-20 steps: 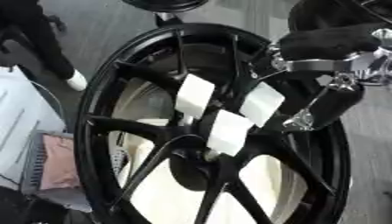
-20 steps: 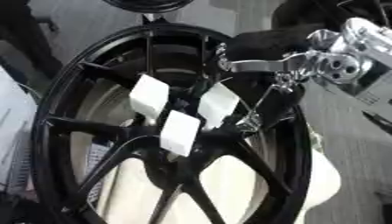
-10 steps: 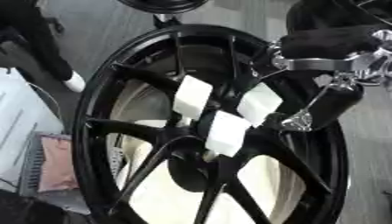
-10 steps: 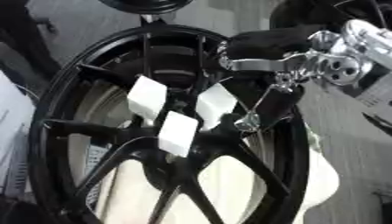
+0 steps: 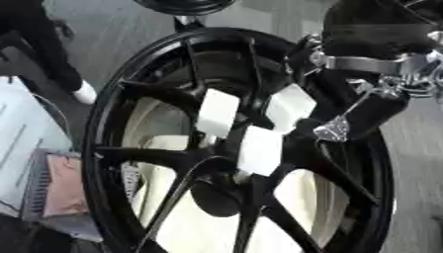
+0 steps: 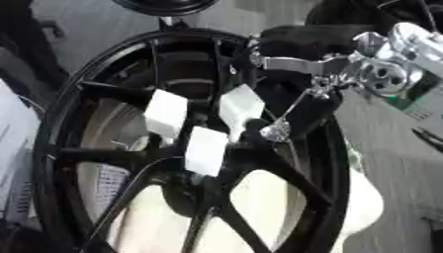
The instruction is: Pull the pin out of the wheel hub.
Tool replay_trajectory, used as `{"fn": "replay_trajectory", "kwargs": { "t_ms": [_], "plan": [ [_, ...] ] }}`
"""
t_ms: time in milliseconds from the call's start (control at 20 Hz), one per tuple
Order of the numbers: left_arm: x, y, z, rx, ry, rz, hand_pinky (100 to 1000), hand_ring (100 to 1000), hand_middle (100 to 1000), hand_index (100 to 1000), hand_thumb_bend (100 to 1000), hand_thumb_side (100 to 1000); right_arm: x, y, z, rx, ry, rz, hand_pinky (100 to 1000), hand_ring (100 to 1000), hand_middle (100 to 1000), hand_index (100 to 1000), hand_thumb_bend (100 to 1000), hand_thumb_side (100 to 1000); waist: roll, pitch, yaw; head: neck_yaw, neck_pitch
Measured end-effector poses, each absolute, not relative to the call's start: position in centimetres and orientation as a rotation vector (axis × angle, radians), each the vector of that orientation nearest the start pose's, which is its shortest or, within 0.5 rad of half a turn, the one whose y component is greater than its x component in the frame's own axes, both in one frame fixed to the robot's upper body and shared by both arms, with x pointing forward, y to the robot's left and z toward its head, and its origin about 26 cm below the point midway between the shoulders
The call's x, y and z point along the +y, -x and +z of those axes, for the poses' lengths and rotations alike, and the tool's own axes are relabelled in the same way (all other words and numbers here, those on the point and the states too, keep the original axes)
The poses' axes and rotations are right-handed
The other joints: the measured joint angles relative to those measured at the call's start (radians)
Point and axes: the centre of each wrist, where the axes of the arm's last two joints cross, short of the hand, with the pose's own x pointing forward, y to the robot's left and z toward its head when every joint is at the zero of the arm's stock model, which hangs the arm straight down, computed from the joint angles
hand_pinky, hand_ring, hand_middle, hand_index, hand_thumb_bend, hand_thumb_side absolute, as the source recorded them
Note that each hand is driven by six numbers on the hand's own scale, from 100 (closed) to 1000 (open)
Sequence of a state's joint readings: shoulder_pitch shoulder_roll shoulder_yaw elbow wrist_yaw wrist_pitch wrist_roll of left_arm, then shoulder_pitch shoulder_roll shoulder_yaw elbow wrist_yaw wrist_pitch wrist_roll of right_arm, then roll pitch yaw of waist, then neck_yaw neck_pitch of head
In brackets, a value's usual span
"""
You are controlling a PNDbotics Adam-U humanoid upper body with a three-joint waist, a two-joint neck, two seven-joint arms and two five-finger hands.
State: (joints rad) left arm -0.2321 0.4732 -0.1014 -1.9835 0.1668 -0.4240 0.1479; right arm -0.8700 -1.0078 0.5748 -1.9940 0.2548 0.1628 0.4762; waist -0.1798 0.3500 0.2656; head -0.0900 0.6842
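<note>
A black spoked wheel hub [image 5: 164, 158] lies flat and fills both views. Three white rectangular pieces sit around its centre: one at the upper left [image 5: 217, 112], one at the upper right [image 5: 290, 106] and one below them [image 5: 260, 149]. My right hand [image 6: 304, 106], black with silver joints, comes in from the upper right and lies over the rim. A silver tip of the hand [image 6: 275, 131] hangs just right of the upper right white piece [image 6: 241, 105]. Whether it touches that piece is not visible. My left hand shows in no view.
A second dark wheel [image 5: 186, 6] shows at the top edge. At the left stand a white object [image 5: 26, 128] and a pinkish box [image 5: 65, 185]. A cream surface [image 6: 368, 200] lies behind the spokes at the lower right.
The whole picture has hardly shifted. My right hand stays beside the upper right white piece, with no clear move against the wheel.
</note>
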Motion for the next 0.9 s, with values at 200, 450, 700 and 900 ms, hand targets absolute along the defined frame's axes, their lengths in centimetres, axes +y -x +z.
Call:
{"fn": "replay_trajectory", "kwargs": {
  "t_ms": [200, 450, 700, 900],
  "plan": [
    [26.6, -29.3, 18.0, -2.576, 0.041, -0.328, 778, 652, 615, 793, 100, 736, -21.0, -29.6, 31.8, -1.700, 0.696, 1.895, 832, 626, 391, 468, 165, 100, 0.000, -0.009, -0.001, 0.000, 0.000],
    [26.6, -29.3, 18.0, -2.575, 0.045, -0.325, 779, 653, 616, 794, 100, 734, -22.0, -29.5, 32.6, -1.699, 0.731, 1.840, 831, 620, 389, 463, 148, 100, 0.003, -0.015, -0.007, 0.002, -0.001],
    [26.6, -29.3, 18.0, -2.574, 0.050, -0.318, 779, 655, 616, 794, 100, 732, -23.5, -29.3, 33.9, -1.705, 0.752, 1.692, 830, 614, 387, 458, 122, 100, 0.009, -0.025, -0.012, 0.003, -0.009],
    [26.6, -29.3, 18.0, -2.571, 0.054, -0.311, 779, 655, 617, 794, 100, 730, -24.9, -29.4, 35.3, -1.729, 0.800, 1.557, 837, 615, 389, 461, 121, 100, 0.012, -0.034, -0.017, 0.003, -0.015]
  ]
}}
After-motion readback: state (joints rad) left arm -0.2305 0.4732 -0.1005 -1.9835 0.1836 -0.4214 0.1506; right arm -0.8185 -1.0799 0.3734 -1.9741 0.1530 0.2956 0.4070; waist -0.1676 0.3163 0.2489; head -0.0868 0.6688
